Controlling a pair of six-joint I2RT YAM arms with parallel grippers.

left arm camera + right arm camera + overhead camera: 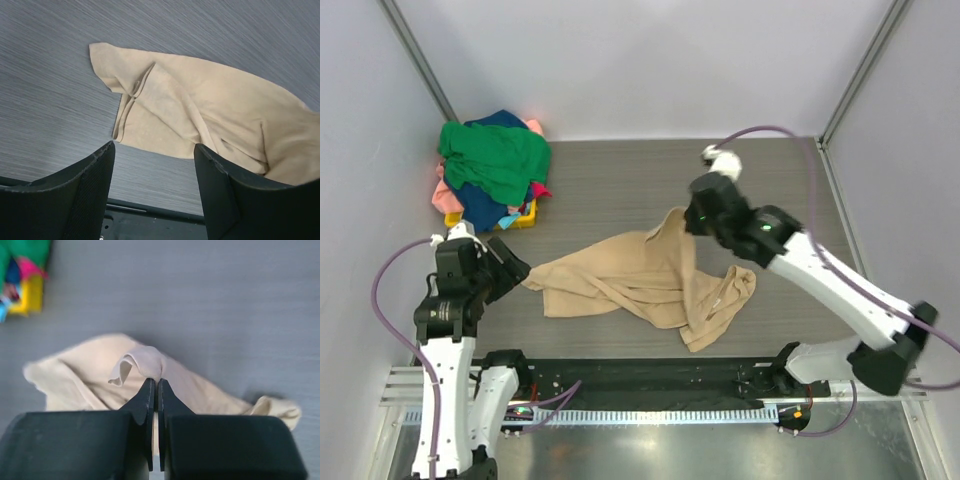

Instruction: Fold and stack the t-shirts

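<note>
**A:** Entry one, tan t-shirt (640,280): crumpled, mid-table, lying left to right, its right end bunched toward the near edge. What holds it?

**B:** Your right gripper (154,382), clenched on a small fold at the shirt's far edge. Only a thin pinch of cloth shows at the tips. Your left gripper (152,150) has its jaws apart with nothing between them, and hangs just short of the shirt's left corner.

**A:** Entry two, risks?

**B:** First, that thin pinch may slip out if you lift or pull sharply. Second, the left jaws would likely catch only air or table if you closed them where they stand, because the hem lies ahead of them, not between. Third, pulling with one point held would probably drag the bunch rather than spread it.

**A:** Entry three, edges and room?

**B:** Far left is the pile of t-shirts (492,165) heaped on the yellow basket (525,218), close to your left gripper. Swing wide there and you may snag it. Near is the black rail (650,372), just beside the bunched end, and cloth could slide over it. Bare table (610,175) lies beyond the shirt's far edge. I judge that the best ground for spreading.
</note>
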